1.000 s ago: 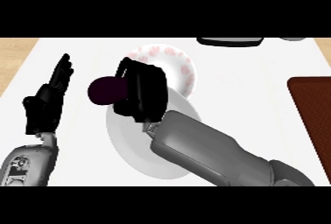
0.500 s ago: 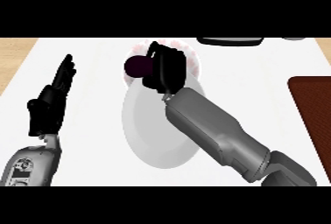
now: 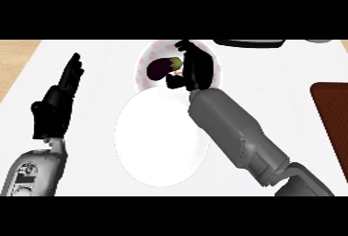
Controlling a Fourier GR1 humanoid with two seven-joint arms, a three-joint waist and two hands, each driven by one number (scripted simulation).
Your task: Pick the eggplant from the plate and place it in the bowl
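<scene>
On the white counter (image 3: 285,73) the large white plate (image 3: 163,138) near the middle now lies bare. Over the last second the right hand (image 3: 195,69) has swung from above the plate's far rim to the pink-speckled bowl (image 3: 144,62) at the counter's far edge. The dark eggplant (image 3: 159,69) sits inside that bowl against the hand, so placing looks nearly done, though I cannot tell whether the hand still clasps it; the left hand (image 3: 58,99) rests spread near the counter's left edge.
</scene>
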